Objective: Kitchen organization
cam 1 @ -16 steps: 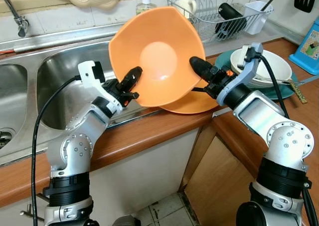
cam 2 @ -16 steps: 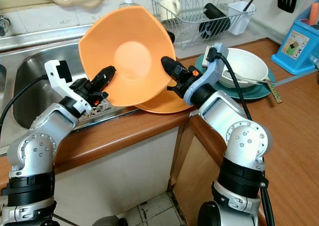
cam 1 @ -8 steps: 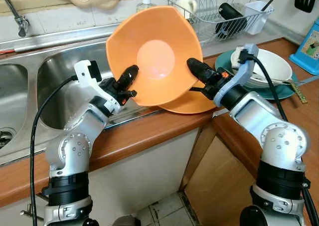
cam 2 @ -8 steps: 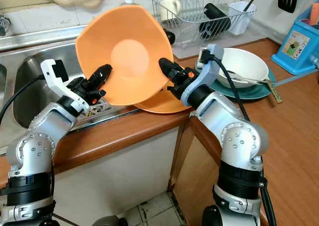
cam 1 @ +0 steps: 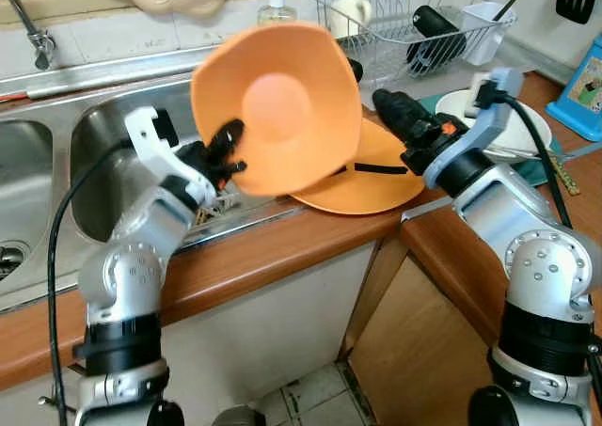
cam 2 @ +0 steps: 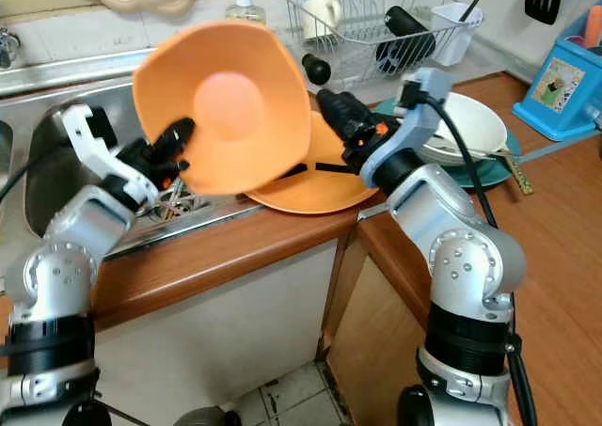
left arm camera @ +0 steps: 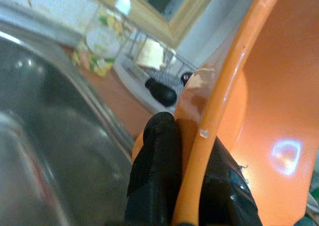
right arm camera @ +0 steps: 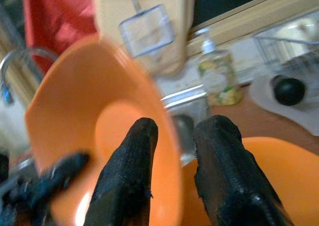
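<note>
2 hands: left hand [cam 1: 226,149] clamps orange bowl [cam 1: 277,106] rim; right hand [cam 1: 393,109] apart.

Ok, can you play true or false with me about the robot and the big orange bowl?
1. The left gripper pinches the rim of the orange bowl. True.
2. The right gripper is clamped on the bowl too. False: its jaws are open and off the bowl.
3. The bowl is tilted up on its side. True.
4. The bowl lies flat at the bottom of the sink. False: it is held up in the air at the sink's edge.
5. An orange plate lies on the counter by the right gripper. True.
6. The dish rack has nothing in it. False: it holds a mug, a dark bottle and a white cup.
</note>
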Tool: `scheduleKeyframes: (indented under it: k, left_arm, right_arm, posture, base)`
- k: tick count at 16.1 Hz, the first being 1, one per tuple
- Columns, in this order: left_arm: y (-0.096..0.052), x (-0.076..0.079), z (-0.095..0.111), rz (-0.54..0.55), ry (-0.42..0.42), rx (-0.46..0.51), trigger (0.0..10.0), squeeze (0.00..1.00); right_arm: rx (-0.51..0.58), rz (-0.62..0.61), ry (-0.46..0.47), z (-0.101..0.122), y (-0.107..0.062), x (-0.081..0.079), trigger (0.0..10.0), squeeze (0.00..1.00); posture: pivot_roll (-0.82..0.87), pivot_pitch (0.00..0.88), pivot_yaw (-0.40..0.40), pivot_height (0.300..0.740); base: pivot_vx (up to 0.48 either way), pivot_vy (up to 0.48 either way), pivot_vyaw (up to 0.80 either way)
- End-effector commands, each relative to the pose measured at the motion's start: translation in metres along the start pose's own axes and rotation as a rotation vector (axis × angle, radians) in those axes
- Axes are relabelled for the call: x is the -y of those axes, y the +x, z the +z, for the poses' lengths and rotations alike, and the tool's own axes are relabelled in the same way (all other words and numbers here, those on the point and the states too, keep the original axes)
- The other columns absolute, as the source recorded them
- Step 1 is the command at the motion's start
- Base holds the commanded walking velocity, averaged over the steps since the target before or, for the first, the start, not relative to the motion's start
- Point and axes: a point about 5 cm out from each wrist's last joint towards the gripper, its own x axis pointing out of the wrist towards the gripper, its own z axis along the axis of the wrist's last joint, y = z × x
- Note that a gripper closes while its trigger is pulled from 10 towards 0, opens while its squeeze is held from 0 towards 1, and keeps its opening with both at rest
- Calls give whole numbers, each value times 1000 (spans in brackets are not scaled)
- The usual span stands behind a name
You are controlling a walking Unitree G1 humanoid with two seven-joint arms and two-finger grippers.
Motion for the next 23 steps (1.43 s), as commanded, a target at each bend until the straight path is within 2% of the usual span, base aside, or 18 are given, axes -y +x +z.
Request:
scheduleKeyframes:
  k: [1,2,3,5,6,8,10,12,14,18,21,22,23]
  left_arm:
    - [3,2,11,5,24,48,0,0]
    - [4,-1,16,31,28,69,0,0]
    - [6,-7,25,82,34,109,0,0]
    - [8,-17,30,156,96,118,0,0]
    - [11,-32,35,281,173,120,0,0]
    - [19,-52,38,419,362,35,0,0]
    - [26,-64,39,487,494,-9,0,0]
    - [29,-73,35,507,582,-68,0,0]
    - [34,-85,15,505,710,-212,0,0]
    - [36,-95,-4,516,776,-327,0,0]
    - [34,-101,-13,512,791,-400,0,0]
    - [32,-102,-17,507,790,-432,3294,0]
    - [30,-104,-21,515,792,-458,8431,0]
  right_arm:
    - [3,24,-40,1,-2,-4,10000,0]
    - [-10,47,-66,1,-3,-6,10000,0]
    - [-60,83,-141,-3,-5,-10,10000,0]
    - [-134,102,-247,-12,-7,-12,10000,0]
    - [-181,110,-325,-20,-7,-13,10000,0]
    - [-230,161,-387,-29,-10,-20,10000,0]
    - [-256,186,-420,-34,-11,-23,10000,0]
    - [-273,198,-439,-37,-13,-24,10000,0]
    - [-304,220,-472,-43,-16,-26,10000,0]
    - [-347,232,-515,-48,-18,-25,10000,0]
    - [-361,239,-528,-50,-19,-25,10000,0]
    - [-363,239,-529,-51,-20,-25,10000,0]
    - [-365,240,-529,-51,-20,-25,10000,0]
  posture:
    - [-55,0,43,740]
    - [-55,0,42,740]
    - [-55,0,42,740]
    - [-58,0,43,740]
    - [-58,0,43,740]
    - [-58,0,42,740]
    - [-63,0,46,740]
    - [-64,0,46,740]
    - [-71,0,52,740]
    - [-86,0,51,740]
    - [-92,0,53,740]
    - [-92,0,53,740]
    - [-92,0,53,740]
  base:
    - [0,0,0]
    - [0,0,0]
    - [0,0,0]
    - [0,0,0]
    - [0,0,0]
    - [0,0,0]
    - [0,0,0]
    - [0,0,0]
    - [0,0,0]
    - [0,0,0]
    - [0,0,0]
    - [0,0,0]
    - [0,0,0]
